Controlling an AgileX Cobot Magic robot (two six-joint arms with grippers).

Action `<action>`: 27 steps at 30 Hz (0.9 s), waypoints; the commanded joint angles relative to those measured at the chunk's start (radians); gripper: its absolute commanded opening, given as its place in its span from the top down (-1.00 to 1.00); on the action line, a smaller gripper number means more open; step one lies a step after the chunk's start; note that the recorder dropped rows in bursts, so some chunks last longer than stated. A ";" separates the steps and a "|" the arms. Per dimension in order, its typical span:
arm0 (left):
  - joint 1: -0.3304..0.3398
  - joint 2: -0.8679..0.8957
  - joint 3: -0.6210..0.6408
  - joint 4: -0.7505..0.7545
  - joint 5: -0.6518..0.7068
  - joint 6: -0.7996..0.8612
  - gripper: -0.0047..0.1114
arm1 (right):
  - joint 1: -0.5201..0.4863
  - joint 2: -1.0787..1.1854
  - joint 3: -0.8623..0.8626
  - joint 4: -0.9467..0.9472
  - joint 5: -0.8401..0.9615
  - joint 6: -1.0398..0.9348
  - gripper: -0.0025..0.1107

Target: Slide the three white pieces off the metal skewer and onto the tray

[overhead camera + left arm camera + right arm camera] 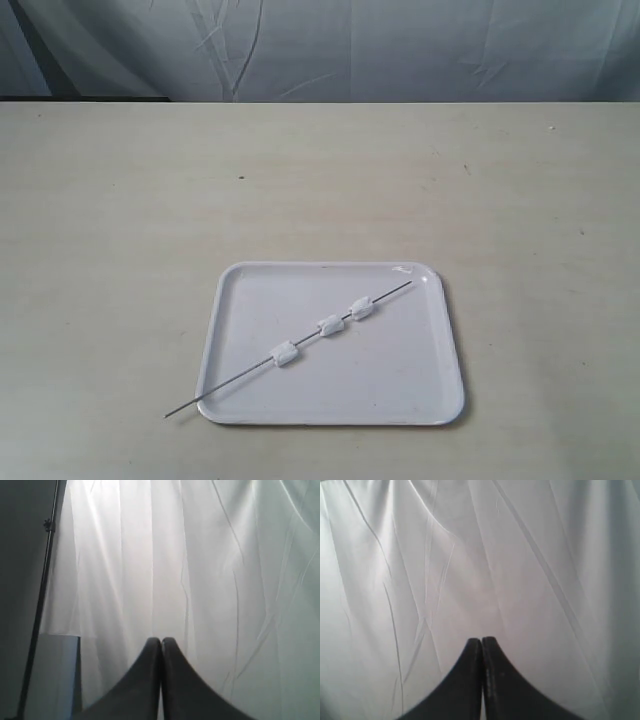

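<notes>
Table: one tray, one skewer, three white pieces; both end effectors pressed together

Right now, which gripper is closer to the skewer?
Cannot tell: the left gripper and right gripper are both shut, facing only curtain, and outside the exterior view. The skewer lies across the tray, its bare end overhanging the near left corner.

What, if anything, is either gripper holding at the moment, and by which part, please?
Nothing: the left gripper and right gripper are shut empty, and the metal skewer lies across the tray.
</notes>
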 commanded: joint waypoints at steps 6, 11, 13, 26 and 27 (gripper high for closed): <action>0.005 -0.004 -0.053 0.010 -0.286 -0.301 0.92 | 0.005 -0.006 -0.108 0.036 -0.201 0.102 0.97; 0.005 0.058 -0.320 0.305 -0.166 -0.298 0.92 | 0.005 0.054 -0.486 0.032 -0.004 -0.064 0.97; 0.005 0.147 -0.453 0.438 -0.156 -0.317 0.92 | 0.005 0.140 -0.670 0.016 0.144 -0.090 0.97; -0.079 0.957 -1.060 1.657 -0.178 -1.615 0.91 | 0.234 1.044 -1.559 -0.076 1.241 -0.170 0.97; -0.091 1.013 -1.067 1.744 -0.281 -1.756 0.88 | 0.264 1.095 -1.569 -0.076 1.317 -0.217 0.97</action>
